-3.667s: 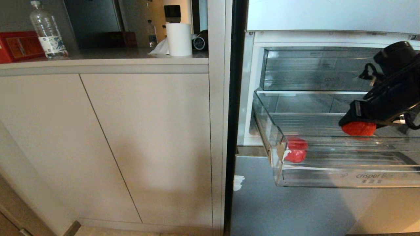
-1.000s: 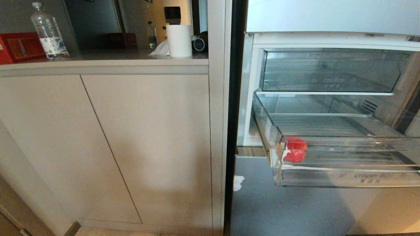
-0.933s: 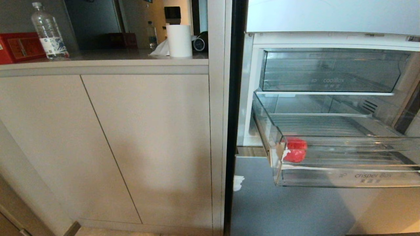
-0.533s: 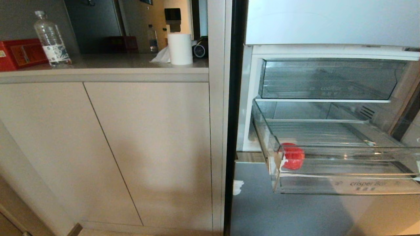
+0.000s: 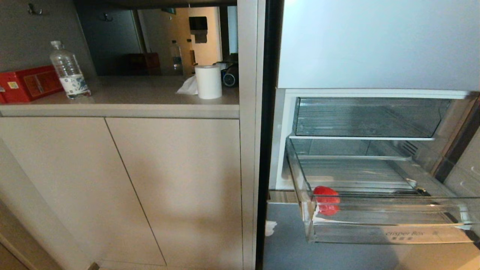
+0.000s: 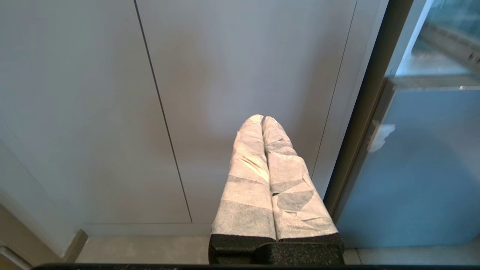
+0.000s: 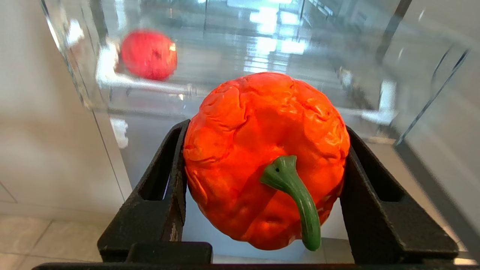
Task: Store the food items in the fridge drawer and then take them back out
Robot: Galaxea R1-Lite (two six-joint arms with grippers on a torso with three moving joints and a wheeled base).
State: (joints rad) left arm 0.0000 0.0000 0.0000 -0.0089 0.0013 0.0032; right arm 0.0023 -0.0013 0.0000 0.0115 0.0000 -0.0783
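While clamped in the right pincer point(image 7: 262, 187) just outside the open fridge drawer point(image 5: 386, 234): wrinkled red pepper point(image 7: 262, 157), green stem toward the wrist. Left pincer point(image 6: 262, 120) pressed together, empty, parked before the cupboard doors point(image 6: 112, 112). Farther off, round red fruit point(image 5: 326, 200) lying in the drawer's left front corner. Likely hazards: pepper slipping from the glossy grip, or drawer rim struck on re-entry.

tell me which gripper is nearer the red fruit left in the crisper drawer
Right. The right gripper, clamping a red pepper, faces the drawer with the red fruit just beyond; the left gripper points at the cabinet door.
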